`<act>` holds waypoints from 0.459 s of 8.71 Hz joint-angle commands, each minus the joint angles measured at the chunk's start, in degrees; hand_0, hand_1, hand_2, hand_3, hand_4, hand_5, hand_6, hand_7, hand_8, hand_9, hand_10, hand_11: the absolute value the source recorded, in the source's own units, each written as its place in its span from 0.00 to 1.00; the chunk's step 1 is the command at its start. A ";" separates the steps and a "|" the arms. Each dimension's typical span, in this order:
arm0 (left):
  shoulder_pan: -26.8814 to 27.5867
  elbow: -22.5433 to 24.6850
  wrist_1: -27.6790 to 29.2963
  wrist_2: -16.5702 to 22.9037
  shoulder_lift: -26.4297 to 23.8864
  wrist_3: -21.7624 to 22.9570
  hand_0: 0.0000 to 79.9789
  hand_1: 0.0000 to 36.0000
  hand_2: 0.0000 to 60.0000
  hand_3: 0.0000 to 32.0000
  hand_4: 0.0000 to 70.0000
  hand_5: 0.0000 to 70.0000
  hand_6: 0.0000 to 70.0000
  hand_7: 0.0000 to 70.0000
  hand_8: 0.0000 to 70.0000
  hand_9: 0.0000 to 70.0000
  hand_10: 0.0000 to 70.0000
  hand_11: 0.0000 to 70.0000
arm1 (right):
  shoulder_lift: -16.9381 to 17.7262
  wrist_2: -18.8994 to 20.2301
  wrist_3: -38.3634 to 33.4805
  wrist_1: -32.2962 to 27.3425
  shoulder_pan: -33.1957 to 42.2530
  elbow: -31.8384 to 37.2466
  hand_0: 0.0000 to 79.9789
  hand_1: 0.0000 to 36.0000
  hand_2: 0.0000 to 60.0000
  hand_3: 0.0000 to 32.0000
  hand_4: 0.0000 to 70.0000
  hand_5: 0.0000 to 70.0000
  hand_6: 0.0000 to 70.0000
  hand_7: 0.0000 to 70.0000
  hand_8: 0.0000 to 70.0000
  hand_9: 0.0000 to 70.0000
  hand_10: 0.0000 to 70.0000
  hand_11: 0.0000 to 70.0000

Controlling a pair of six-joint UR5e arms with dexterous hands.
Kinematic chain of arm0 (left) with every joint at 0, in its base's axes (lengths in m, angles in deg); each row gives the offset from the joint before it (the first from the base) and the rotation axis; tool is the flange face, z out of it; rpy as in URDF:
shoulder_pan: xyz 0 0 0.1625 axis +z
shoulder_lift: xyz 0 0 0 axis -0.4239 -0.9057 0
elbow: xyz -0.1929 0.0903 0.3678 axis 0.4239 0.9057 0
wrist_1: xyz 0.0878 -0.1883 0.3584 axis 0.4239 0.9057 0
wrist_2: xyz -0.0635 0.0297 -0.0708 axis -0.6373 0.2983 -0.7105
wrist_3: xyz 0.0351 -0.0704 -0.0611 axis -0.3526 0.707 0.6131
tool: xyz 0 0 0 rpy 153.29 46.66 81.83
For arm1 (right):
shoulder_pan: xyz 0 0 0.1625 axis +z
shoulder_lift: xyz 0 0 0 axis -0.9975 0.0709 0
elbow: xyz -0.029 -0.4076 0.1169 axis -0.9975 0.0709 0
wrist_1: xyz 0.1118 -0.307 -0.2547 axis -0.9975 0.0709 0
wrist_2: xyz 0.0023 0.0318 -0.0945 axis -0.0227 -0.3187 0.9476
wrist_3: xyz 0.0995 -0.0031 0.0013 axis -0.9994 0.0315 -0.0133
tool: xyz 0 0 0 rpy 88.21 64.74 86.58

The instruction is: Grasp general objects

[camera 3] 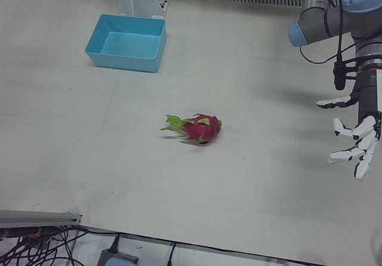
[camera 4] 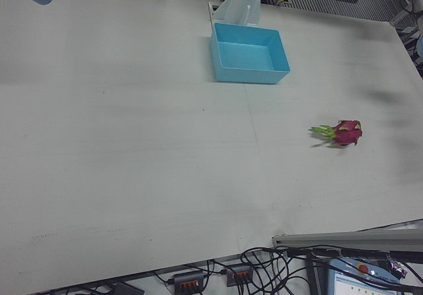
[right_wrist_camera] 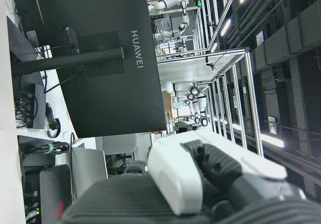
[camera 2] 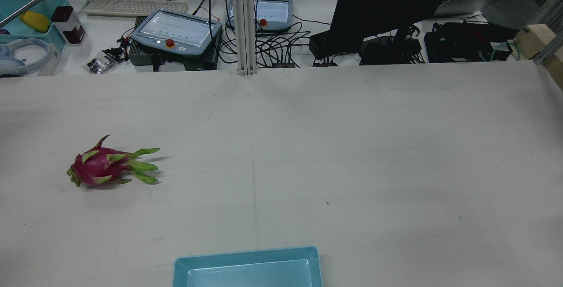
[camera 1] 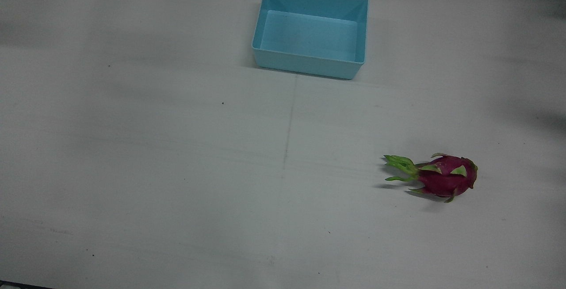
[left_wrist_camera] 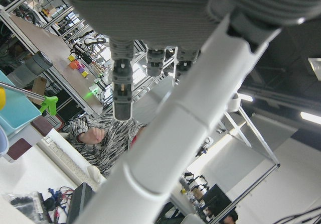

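A magenta dragon fruit [camera 1: 446, 177] with green scales lies on its side on the white table, on the half before my left arm. It also shows in the rear view [camera 2: 99, 167], the left-front view [camera 3: 200, 128] and the right-front view [camera 4: 345, 133]. My left hand [camera 3: 353, 139] hangs above the table well to the side of the fruit, fingers spread, holding nothing. Its fingers fill the left hand view [left_wrist_camera: 150, 43]. Only a part of my right hand [right_wrist_camera: 200, 179] shows, in its own view, and its fingers cannot be made out.
An empty light-blue bin [camera 1: 309, 65] stands at the robot's side of the table, near the middle; it also shows in the rear view [camera 2: 246, 256] and the left-front view [camera 3: 122, 60]. Monitors, teach pendants and cables lie beyond the far table edge [camera 2: 281, 65].
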 commanded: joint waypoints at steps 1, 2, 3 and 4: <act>1.50 5.86 -19.04 8.01 -8.66 -21.85 1.00 0.95 0.04 0.00 0.39 1.00 0.35 0.46 0.13 0.17 0.11 0.21 | 0.00 0.00 0.00 -0.04 -0.04 0.02 0.00 0.00 0.00 0.00 0.00 0.00 0.00 0.00 0.00 0.00 0.00 0.00; 4.81 7.62 -25.61 7.89 -10.57 -28.51 1.00 0.94 0.04 0.00 0.37 1.00 0.32 0.44 0.12 0.15 0.09 0.19 | 0.00 0.00 0.00 -0.04 -0.04 0.11 0.00 0.00 0.00 0.00 0.00 0.00 0.00 0.00 0.00 0.00 0.00 0.00; 9.46 7.99 -28.11 6.49 -11.38 -30.75 1.00 0.93 0.03 0.00 0.36 1.00 0.31 0.43 0.14 0.14 0.08 0.16 | 0.00 0.00 0.00 -0.04 -0.04 0.11 0.00 0.00 0.00 0.00 0.00 0.00 0.00 0.00 0.00 0.00 0.00 0.00; 15.59 8.08 -30.84 1.09 -11.47 -31.29 1.00 0.96 0.04 0.00 0.35 1.00 0.29 0.43 0.14 0.14 0.07 0.15 | 0.00 0.00 -0.09 -0.04 -0.04 0.11 0.00 0.00 0.00 0.00 0.00 0.00 0.00 0.00 0.00 0.00 0.00 0.00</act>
